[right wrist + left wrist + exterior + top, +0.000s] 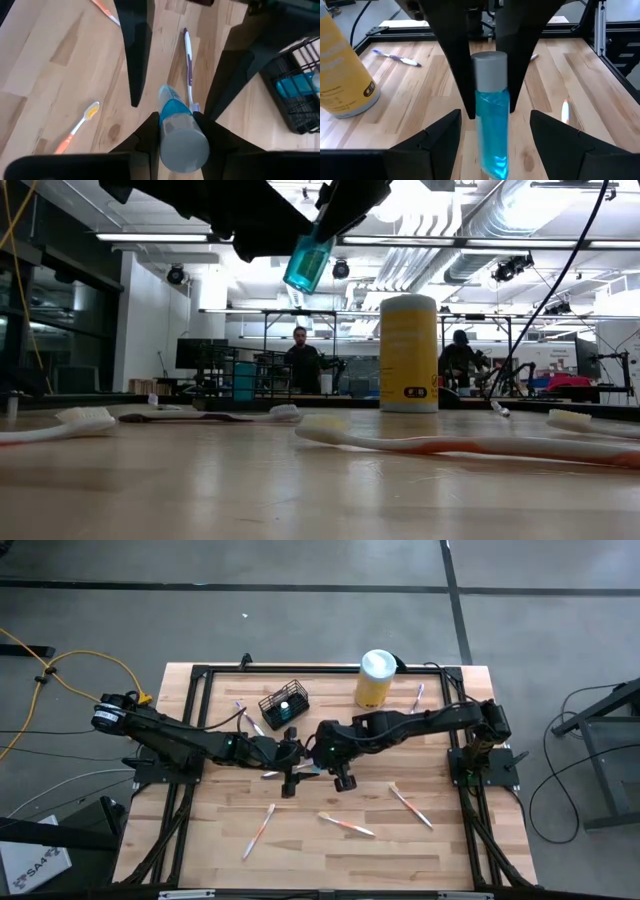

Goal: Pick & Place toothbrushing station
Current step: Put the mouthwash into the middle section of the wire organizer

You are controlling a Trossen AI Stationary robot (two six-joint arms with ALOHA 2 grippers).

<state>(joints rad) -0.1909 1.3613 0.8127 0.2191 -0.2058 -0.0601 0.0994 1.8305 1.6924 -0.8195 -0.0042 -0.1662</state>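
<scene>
The toothbrushing station, a black wire-mesh holder [285,705], stands on the table's far left part with something blue in it [300,86]. A small blue bottle with a grey cap [492,120] hangs above the table's middle [305,260], and my right gripper [175,120] is shut on it. My left gripper [495,115] faces it from the left [292,753]. It is open, and its fingers [135,55] stand on either side of the bottle's lower end with a gap on each side. My right gripper pinches the bottle's cap end [172,112] between its two fingers, at the cap and the blue body just below it. The fingers [457,65] slant down from the table's right and lie along the bottle. The bottle is lifted clear and tilted, its bottom end jutting past the fingertips.
A yellow canister with a white lid [374,680] stands at the far edge, right of the holder. Several toothbrushes lie loose on the table: a purple one [188,65] under the grippers, orange ones [345,825] nearer the front. People stand in the room behind [300,360].
</scene>
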